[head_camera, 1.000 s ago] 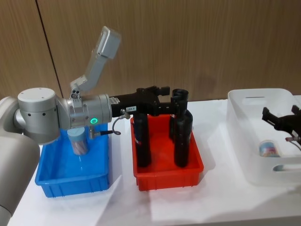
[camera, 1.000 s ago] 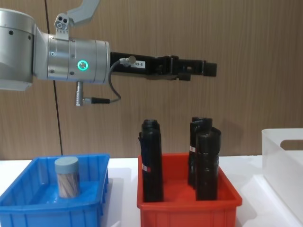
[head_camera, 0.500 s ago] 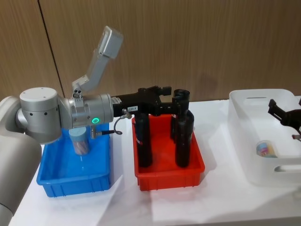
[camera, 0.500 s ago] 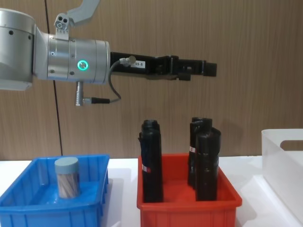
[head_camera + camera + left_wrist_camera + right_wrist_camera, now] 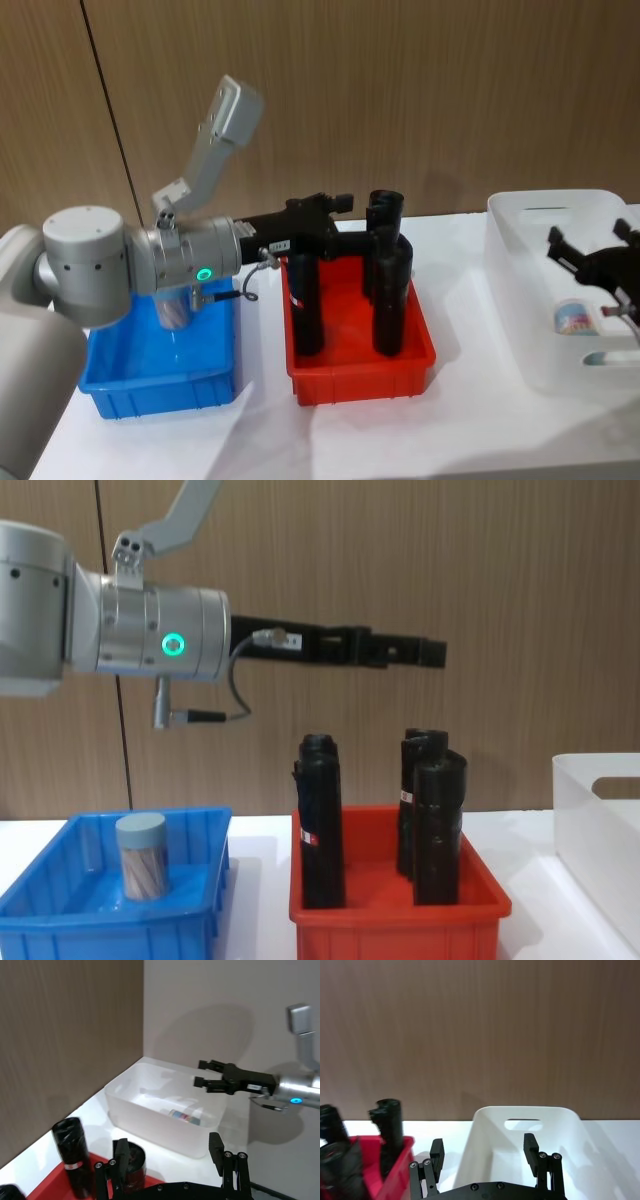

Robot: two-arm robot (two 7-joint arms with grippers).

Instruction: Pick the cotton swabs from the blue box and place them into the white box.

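**Head view.** The task is judged about half done. 1 lying swab tub (image 5: 577,318) rests on the floor of the white box (image 5: 520,300) at the right. 1 standing swab tub (image 5: 172,310) is in the blue box (image 5: 150,390) at the left, partly hidden by the left arm and not yet picked. The left gripper (image 5: 335,203) reaches rightward, high above the far side of the red bin (image 5: 360,380) and its black rolls (image 5: 305,300). The right gripper (image 5: 590,240) hovers over the white box with its fingers spread and empty.

**Left wrist view.** The left gripper (image 5: 168,1152) has its fingers well apart, with nothing between them. Beyond it, the lying swab tub (image 5: 183,1116) lies on its side, long axis flat along the box floor. Which way its lid points cannot be told.

**Right wrist view.** The right gripper (image 5: 483,1150) is released, near the rim of the white box (image 5: 520,1110).

**Chest view.** The standing swab tub (image 5: 141,855) stands upright in the far middle of the blue box (image 5: 100,920), long axis vertical and lid up. The left gripper (image 5: 430,652) is well above it and to the right. What is left is to fetch this tub and carry it right, past the red bin.
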